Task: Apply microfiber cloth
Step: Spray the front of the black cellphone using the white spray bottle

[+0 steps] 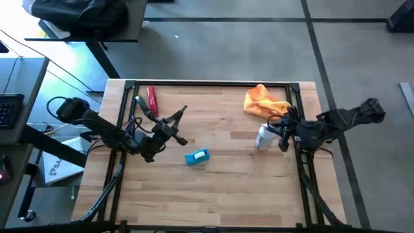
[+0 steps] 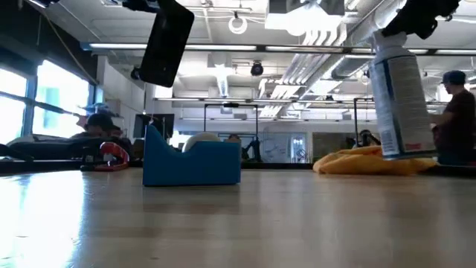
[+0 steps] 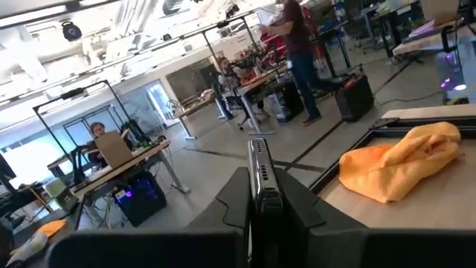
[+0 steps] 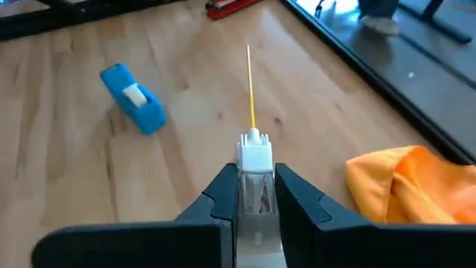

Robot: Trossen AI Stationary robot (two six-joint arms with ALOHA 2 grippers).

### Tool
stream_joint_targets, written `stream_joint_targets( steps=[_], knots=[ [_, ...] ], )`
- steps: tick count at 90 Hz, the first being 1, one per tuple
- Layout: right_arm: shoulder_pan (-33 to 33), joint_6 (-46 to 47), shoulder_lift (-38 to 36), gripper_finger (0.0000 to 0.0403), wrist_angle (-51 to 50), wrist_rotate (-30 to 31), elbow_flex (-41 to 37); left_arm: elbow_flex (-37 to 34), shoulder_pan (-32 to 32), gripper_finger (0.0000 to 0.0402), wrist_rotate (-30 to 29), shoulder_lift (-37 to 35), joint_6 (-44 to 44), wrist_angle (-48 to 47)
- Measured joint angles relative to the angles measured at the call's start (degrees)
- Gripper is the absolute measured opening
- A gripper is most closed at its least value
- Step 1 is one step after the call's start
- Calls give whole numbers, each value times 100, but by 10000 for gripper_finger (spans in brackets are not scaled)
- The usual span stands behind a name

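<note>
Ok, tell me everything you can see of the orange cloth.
The microfiber cloth is bright orange, soft-looking fabric, crumpled into a loose folded heap rather than spread flat. It lies on the wooden table near the far edge, on the right arm's side. No tool holds it: the right tool is shut on a white spray can just in front of the cloth. The can looks apart from the cloth, though the pictures cannot settle that.

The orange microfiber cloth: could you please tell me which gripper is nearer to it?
Right. The right gripper, holding a spray can, is just in front of the microfiber cloth; the left gripper, holding a black phone, is across the table.
</note>
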Motion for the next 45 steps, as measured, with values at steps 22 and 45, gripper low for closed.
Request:
stream_joint_targets(
  steps=[22,45],
  knots=[
    [498,230,215,32,55,478,-145,0,-22,12,0,2,-4,-2],
    [764,486,205,46,935,1036,-941,-2,-142,12,0,2,-60,-13]
  ],
)
